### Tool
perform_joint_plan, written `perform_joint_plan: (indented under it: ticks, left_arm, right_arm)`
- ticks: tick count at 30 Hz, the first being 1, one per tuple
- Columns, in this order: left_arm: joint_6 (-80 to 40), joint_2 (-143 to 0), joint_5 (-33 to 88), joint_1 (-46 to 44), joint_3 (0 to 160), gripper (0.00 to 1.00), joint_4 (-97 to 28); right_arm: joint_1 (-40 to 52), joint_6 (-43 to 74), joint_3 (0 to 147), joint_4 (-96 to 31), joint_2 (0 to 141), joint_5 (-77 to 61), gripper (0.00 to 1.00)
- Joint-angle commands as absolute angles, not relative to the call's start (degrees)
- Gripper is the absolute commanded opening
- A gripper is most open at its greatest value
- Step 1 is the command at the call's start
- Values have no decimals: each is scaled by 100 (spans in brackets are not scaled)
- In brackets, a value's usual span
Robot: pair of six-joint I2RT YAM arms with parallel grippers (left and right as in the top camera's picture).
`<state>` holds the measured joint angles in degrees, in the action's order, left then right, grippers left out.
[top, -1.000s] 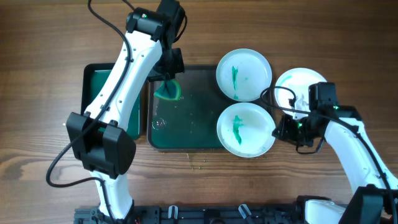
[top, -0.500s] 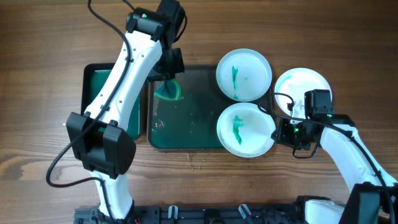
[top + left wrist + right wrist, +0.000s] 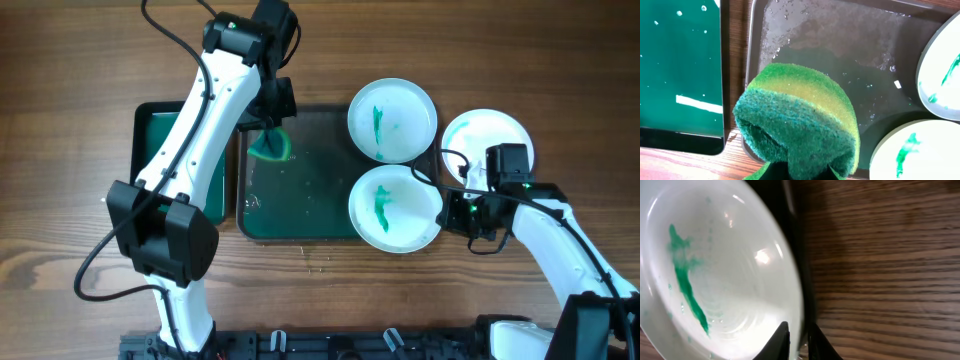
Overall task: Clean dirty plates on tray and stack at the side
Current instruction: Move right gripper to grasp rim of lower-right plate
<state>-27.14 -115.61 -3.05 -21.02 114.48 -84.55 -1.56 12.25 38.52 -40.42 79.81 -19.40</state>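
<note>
The large dark tray (image 3: 310, 200) holds two white plates at its right end: a far plate (image 3: 392, 120) and a near plate (image 3: 395, 208), each with a green streak. A third plate (image 3: 487, 135) with a faint teal smear lies on the table to the right. My left gripper (image 3: 268, 140) is shut on a green-and-yellow sponge (image 3: 800, 110) over the tray's far left corner (image 3: 840, 40). My right gripper (image 3: 450, 210) straddles the near plate's right rim, one finger inside and one outside (image 3: 799, 335), closing on the plate (image 3: 730, 270).
A smaller dark tray with a green base (image 3: 160, 150) lies left of the large tray, partly under my left arm. Water drops lie on the large tray's base. Bare wooden table (image 3: 880, 270) lies right of the near plate.
My right gripper has moved down at the near plate's right rim. The left arm and the sponge have not moved.
</note>
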Motion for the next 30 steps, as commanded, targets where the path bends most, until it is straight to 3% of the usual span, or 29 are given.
perform_joint_plan:
  ticks: [1,7,12,22,30]
  left_arm:
    - [-2783,-11413,-239,-2115,11419,4,-8433]
    - [-2783,-11413,-239,-2115,11419,4,-8436]
    - [-2783,-11413,-242,-2115,11419,4,-8420]
    - [-2786,-11413,-239,-2110,11419,4,-8401]
    - [-2786,-11413,-239,-2110,11419,4,-8399]
  right_arm:
    - [67,1378,3811,-3997,8049,-2082,14]
    - [263,1564,3811,-3944,8049,-2038,5]
    - [346,1566,3850,-3942,8047,-2445,4]
    - [2368,3986,4504,-3225,8047,-1358,4]
    - [3319,5282,4587,-1990,8250,-200,4]
